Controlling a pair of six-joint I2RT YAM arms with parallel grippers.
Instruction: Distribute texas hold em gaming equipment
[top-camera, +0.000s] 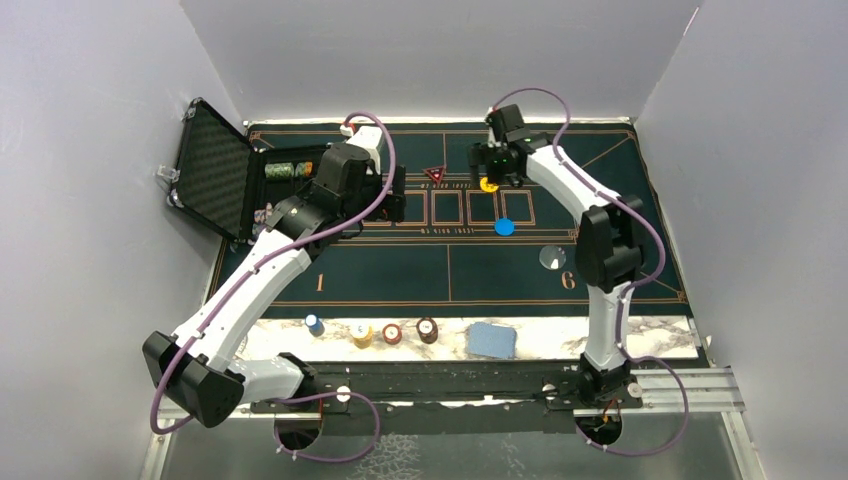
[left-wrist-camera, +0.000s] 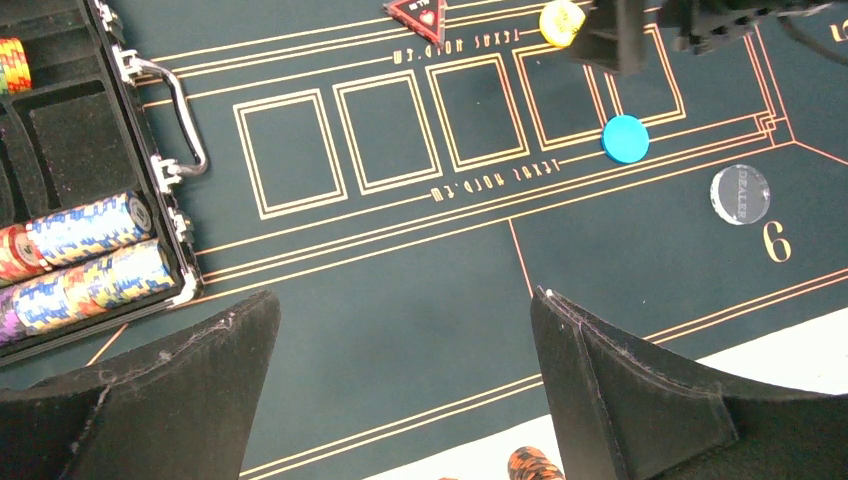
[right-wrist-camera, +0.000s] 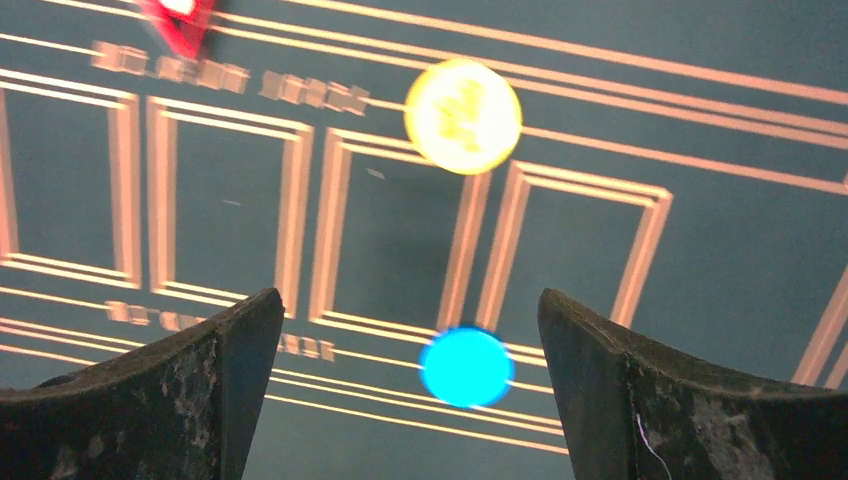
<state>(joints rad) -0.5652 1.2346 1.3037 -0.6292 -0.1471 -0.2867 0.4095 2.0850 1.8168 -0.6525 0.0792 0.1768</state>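
Left gripper (left-wrist-camera: 402, 297) and right gripper (right-wrist-camera: 407, 293) both gape empty over the felt mat (top-camera: 400, 270), with a flat round yellow disc (right-wrist-camera: 463, 116) at the far edge of its card boxes.

Three flat discs: one yellow disc (top-camera: 488, 184), one blue disc (top-camera: 504, 227), one clear disc (top-camera: 551, 257). One red triangular marker (top-camera: 435, 174). Four chip stacks: one blue-and-white stack (top-camera: 314, 324), one yellow stack (top-camera: 362, 335), one red-brown stack (top-camera: 392, 334), one red-and-white stack (top-camera: 428, 330). One deck of blue-backed cards (top-camera: 491, 340). One open black case (top-camera: 215, 165), with three chip rows (left-wrist-camera: 85, 228) showing in the left wrist view; any others are hidden. One felt mat (top-camera: 400, 270).
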